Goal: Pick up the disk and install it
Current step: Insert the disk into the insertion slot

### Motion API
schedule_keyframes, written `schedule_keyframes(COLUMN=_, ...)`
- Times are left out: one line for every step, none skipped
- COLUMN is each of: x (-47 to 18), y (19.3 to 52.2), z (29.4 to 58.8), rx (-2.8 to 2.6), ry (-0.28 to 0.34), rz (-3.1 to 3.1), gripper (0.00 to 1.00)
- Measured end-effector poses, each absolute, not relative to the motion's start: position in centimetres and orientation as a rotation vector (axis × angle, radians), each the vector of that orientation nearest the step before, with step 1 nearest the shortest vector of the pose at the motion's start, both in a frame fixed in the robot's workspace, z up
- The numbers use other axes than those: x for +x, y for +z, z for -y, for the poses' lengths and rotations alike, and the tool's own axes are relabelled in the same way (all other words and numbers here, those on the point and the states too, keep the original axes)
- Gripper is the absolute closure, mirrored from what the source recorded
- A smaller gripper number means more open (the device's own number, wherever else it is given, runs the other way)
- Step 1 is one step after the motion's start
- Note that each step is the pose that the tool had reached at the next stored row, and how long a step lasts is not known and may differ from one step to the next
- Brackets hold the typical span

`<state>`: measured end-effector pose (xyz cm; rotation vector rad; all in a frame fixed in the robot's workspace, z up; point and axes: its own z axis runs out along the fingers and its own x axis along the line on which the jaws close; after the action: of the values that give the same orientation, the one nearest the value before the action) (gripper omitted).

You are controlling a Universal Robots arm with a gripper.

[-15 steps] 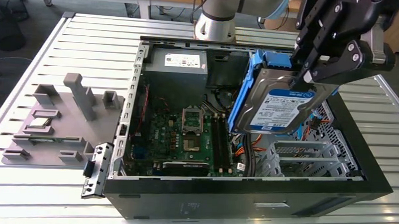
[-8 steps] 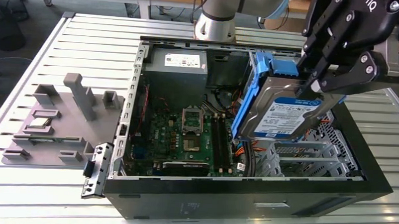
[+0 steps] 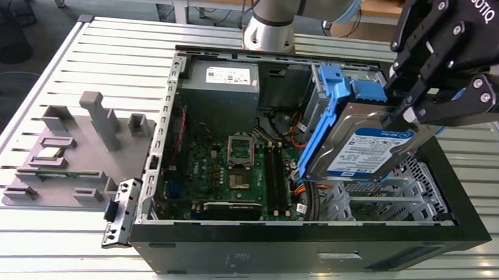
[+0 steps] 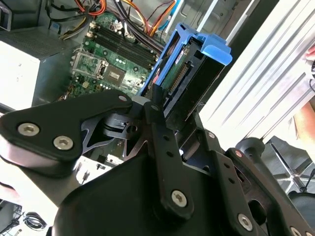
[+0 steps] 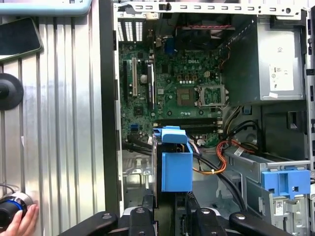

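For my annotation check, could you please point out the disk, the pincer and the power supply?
disk point(image 3: 367, 150), exterior view, on its white-and-blue label.
pincer point(image 3: 408, 115), exterior view, between the fingertips clamping the disk's upper edge.
power supply point(image 3: 221, 98), exterior view, on its grey side face.

An open black metal computer case point(image 3: 312, 254) lies on a slatted metal table point(image 3: 63, 245), with a green motherboard point(image 3: 231, 170) on its floor. Over the case, at the exterior view's right, the silver blue-framed disk point(image 3: 365, 150) hangs tilted in the black gripper point(image 3: 404, 117). A grey plastic fixture point(image 3: 75, 152) stands beside the case at the exterior view's left.
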<state>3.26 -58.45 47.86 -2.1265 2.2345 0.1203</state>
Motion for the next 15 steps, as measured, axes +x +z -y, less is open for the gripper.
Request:
schedule_keyframes(x=3.4, y=47.9, z=58.5, rx=-2.127, ry=0.121, rz=-2.235, gripper=0.65)
schedule_keyframes(x=3.6, y=47.8, z=58.5, rx=-2.127, ry=0.121, rz=-2.235, gripper=0.65)
schedule_keyframes(x=3.9, y=47.8, z=58.6, rx=-2.127, ry=0.122, rz=-2.235, gripper=0.65)
schedule_keyframes(x=4.1, y=47.8, z=58.6, rx=-2.127, ry=0.123, rz=-2.235, gripper=0.65)
schedule_keyframes(x=4.4, y=47.8, z=58.6, rx=-2.128, ry=0.123, rz=-2.236, gripper=0.65)
schedule_keyframes(x=4.6, y=47.8, z=58.6, rx=-2.128, ry=0.124, rz=-2.236, gripper=0.65)
schedule_keyframes(x=4.9, y=47.8, z=58.7, rx=-2.128, ry=0.125, rz=-2.237, gripper=0.65)
schedule_keyframes(x=5.3, y=47.8, z=58.7, rx=-2.128, ry=0.126, rz=-2.237, gripper=0.65)
schedule_keyframes(x=5.6, y=47.8, z=58.7, rx=-2.129, ry=0.127, rz=-2.238, gripper=0.65)
schedule_keyframes(x=5.9, y=47.8, z=58.7, rx=-2.129, ry=0.127, rz=-2.238, gripper=0.65)
schedule_keyframes(x=6.2, y=47.8, z=58.7, rx=-2.13, ry=0.128, rz=-2.238, gripper=0.65)
schedule_keyframes(x=6.5, y=47.8, z=58.7, rx=-2.13, ry=0.129, rz=-2.239, gripper=0.65)
schedule_keyframes(x=6.8, y=47.7, z=58.7, rx=-2.13, ry=0.13, rz=-2.239, gripper=0.65)
schedule_keyframes(x=7.0, y=47.7, z=58.7, rx=-2.13, ry=0.13, rz=-2.24, gripper=0.65)
schedule_keyframes(x=7.3, y=47.7, z=58.7, rx=-2.13, ry=0.131, rz=-2.24, gripper=0.65)
